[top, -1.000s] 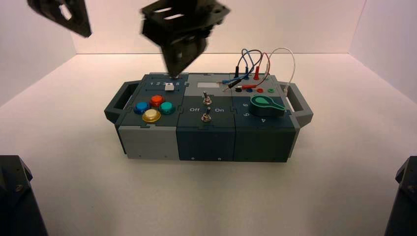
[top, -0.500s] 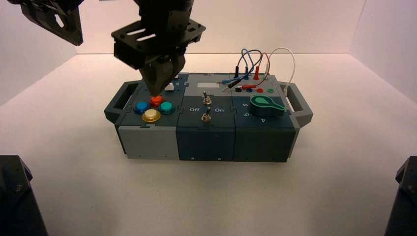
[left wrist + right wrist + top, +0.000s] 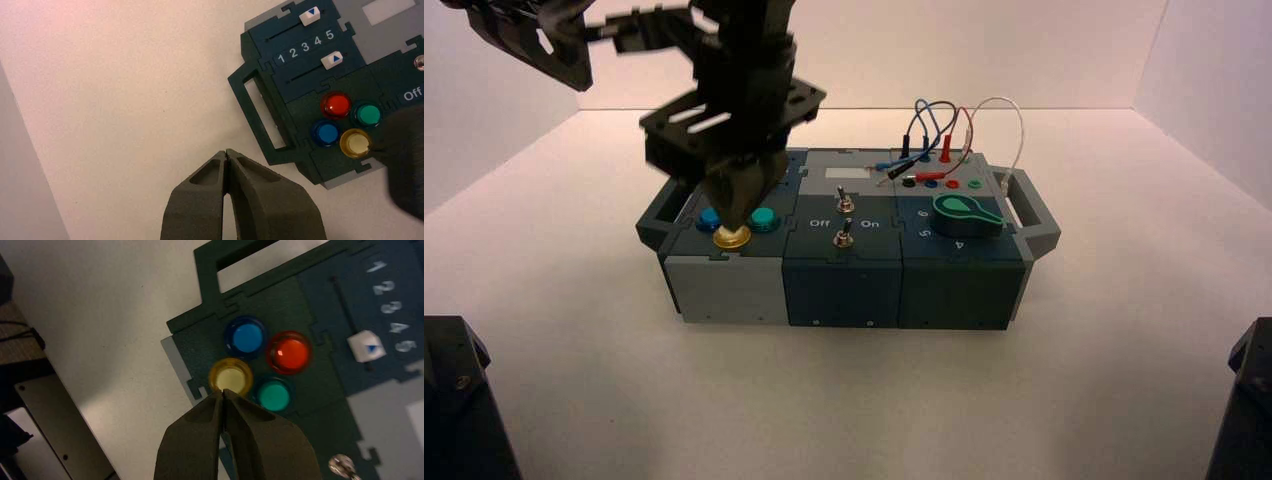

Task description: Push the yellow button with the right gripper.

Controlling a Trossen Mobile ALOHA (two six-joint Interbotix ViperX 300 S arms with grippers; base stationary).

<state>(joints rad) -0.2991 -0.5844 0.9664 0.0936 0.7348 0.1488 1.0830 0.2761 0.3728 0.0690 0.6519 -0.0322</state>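
Note:
The yellow button [image 3: 731,238] sits at the front of a group of coloured buttons on the left end of the box [image 3: 844,290]. My right gripper [image 3: 736,224] is shut, and its wedge tip points down right over the yellow button. In the right wrist view the shut tip [image 3: 223,391] meets the edge of the yellow button [image 3: 230,377], beside the blue [image 3: 245,337], red [image 3: 288,352] and teal [image 3: 273,395] buttons. I cannot tell whether it presses. My left gripper [image 3: 227,152] is shut and empty, high off the box's left side [image 3: 534,40]. The yellow button also shows in the left wrist view [image 3: 355,143].
Two toggle switches [image 3: 845,203] stand mid-box, between the "Off" and "On" lettering. A green knob [image 3: 964,213] and plugged wires [image 3: 944,130] are on the right part. Two white sliders [image 3: 332,59] lie behind the buttons. The box has a handle [image 3: 662,205] at each end.
My right gripper has come forward and down from the slider at the back, past the red button, onto the yellow button. The left arm has barely moved.

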